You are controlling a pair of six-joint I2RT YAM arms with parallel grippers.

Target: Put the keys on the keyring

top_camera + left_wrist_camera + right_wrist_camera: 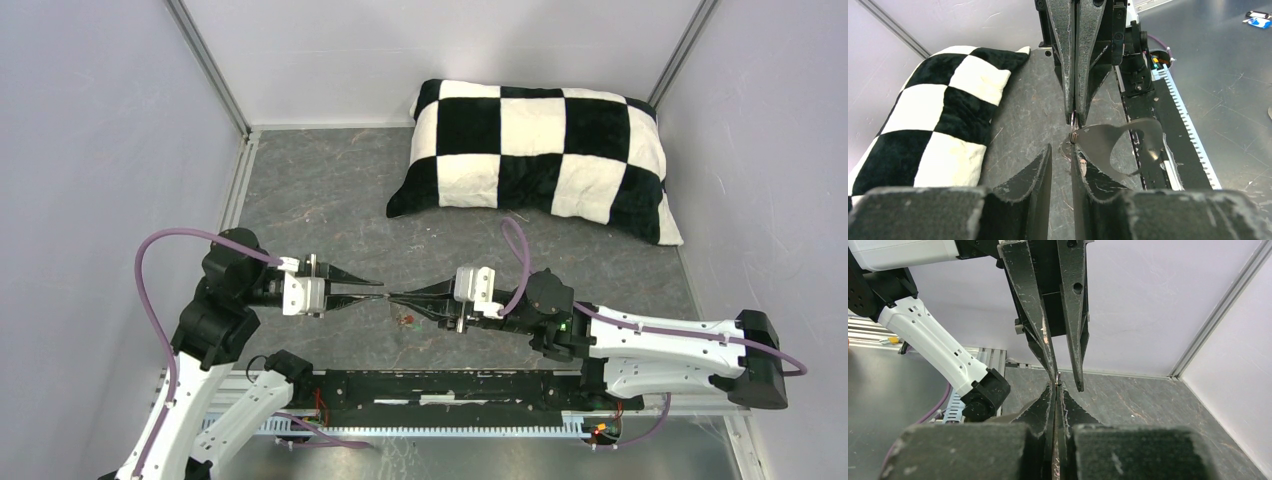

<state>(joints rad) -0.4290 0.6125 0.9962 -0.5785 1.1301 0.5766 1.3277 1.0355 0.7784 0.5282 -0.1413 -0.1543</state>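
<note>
Left claw [1061,150] fingers are standing apart, with nothing between them that I can make out. Just past the tips the keyring [1094,145] is hanging in the air; my right claw [1074,116] is clamping its edge. Step in hand, I judge: passing the keyring from right claw to left. Next move is closing the left claw on the keyring and letting go with the right. Something red is hanging from the keyring. Keys are not showing. Pillow [943,115] is sitting farthest.

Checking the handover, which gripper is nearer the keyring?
Right. The right gripper is shut on the keyring; the left gripper faces it, jaws parted, tips close beside its edge.
</note>
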